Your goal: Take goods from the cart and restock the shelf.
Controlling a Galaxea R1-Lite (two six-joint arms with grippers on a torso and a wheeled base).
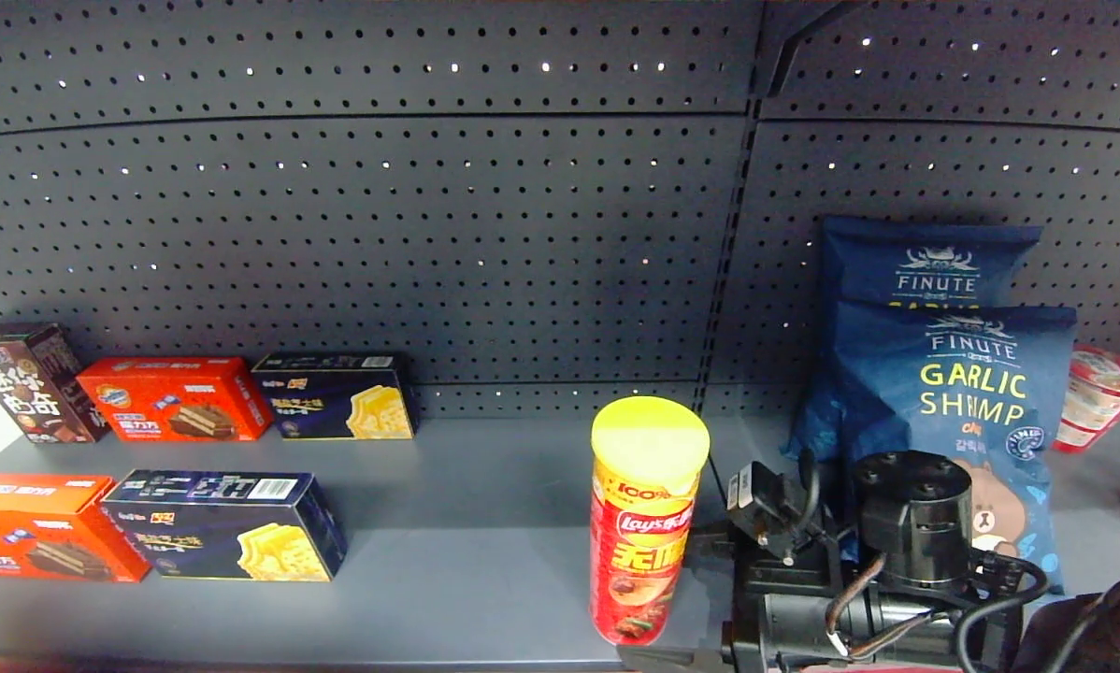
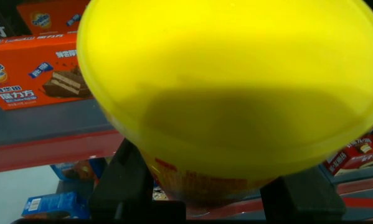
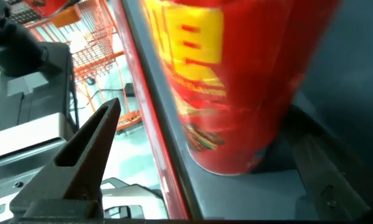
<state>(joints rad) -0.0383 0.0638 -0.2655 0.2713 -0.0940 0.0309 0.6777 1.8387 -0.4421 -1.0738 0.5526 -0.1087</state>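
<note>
At shelf's front edge — right claw spread around upright can; left claw pinching second can.

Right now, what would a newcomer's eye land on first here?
The red chip can with its yellow lid, upright near the shelf's front edge, the open right gripper straddling it. Next, the blue snack bags leaning against the back panel at the right. The left gripper holds a second can.

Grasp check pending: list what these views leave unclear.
- Left wrist view: yellow lid hides most of the held can between the left pincer's fingers.
- Right wrist view: shelf can blurred, top cut off by the edge.
- Head view: front bag covers the rear bag; cup cut by the right edge.
</note>
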